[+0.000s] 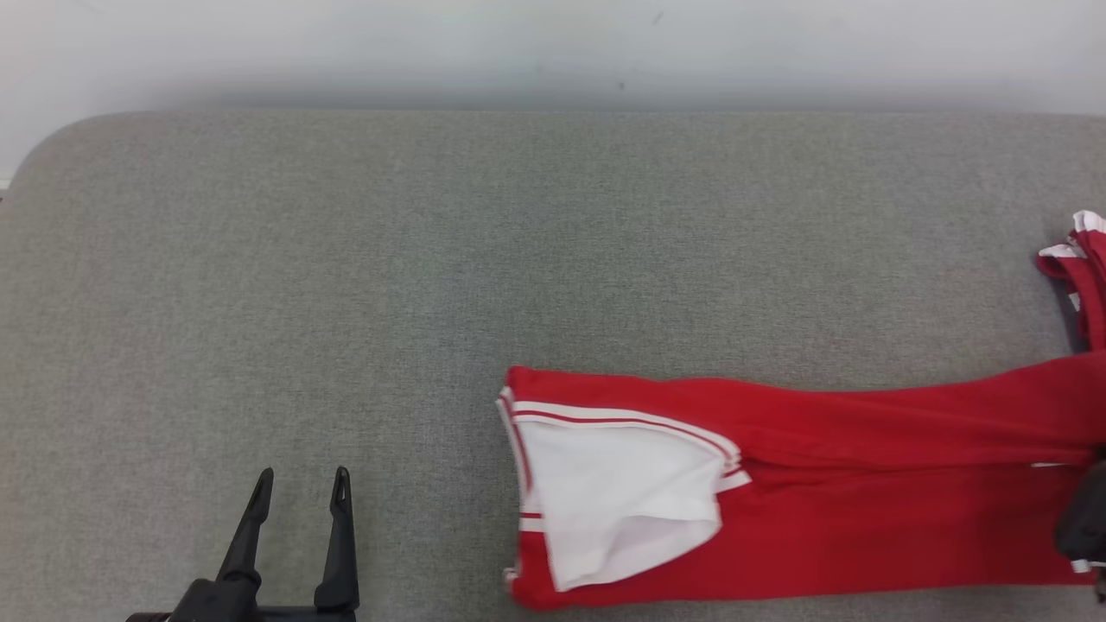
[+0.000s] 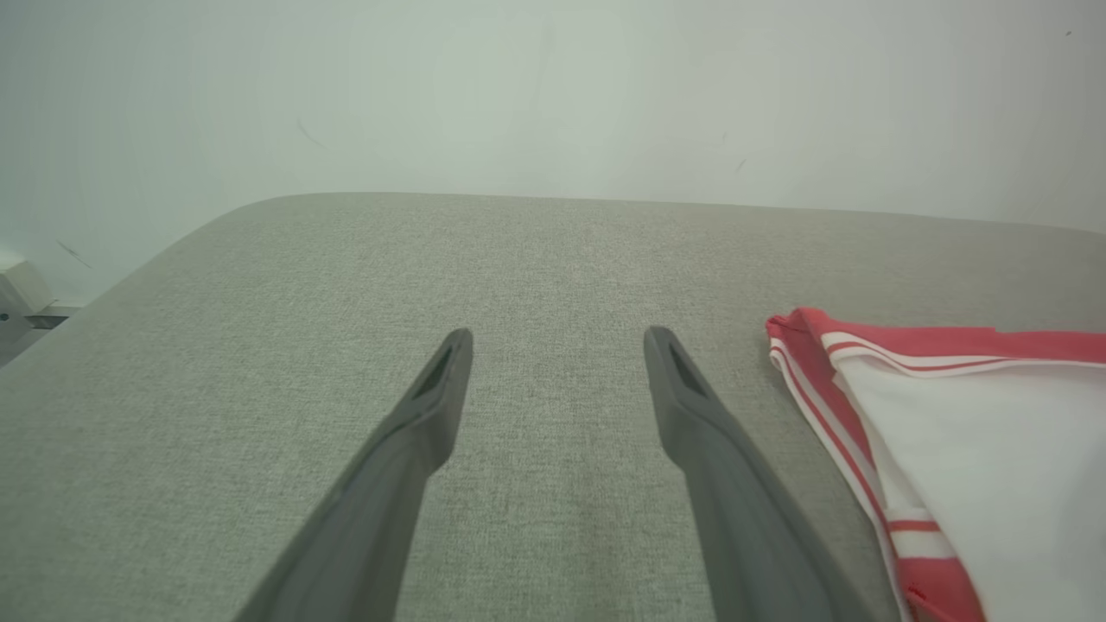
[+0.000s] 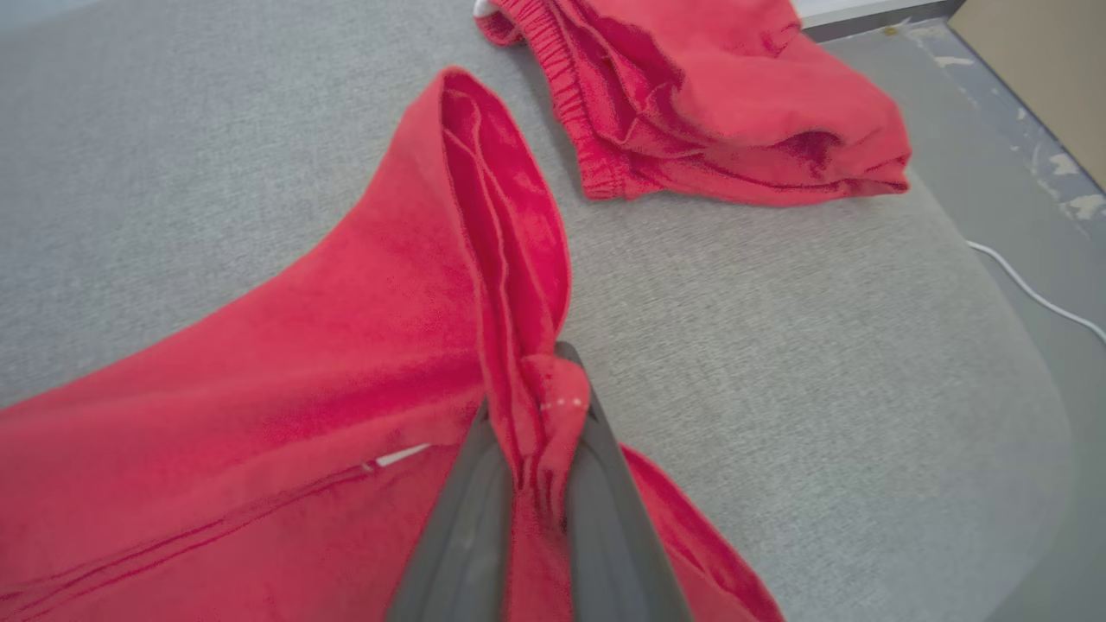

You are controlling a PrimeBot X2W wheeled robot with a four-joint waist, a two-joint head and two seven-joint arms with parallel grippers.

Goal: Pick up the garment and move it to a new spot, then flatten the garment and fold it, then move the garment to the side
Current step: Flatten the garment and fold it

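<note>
Red garment [image 1: 821,484], white-striped: stretched along the grey cushion [image 1: 346,259], its white-lined hem end near the right of the left claw [image 1: 302,475], whose fingers stand apart, empty. The right claw [image 3: 540,406]: pinched on a bunched fold of the same cloth, a second red heap [image 3: 717,104] beyond its tips. Step judged: folding; next needs the right claw to carry its fold over onto the hem end.
</note>
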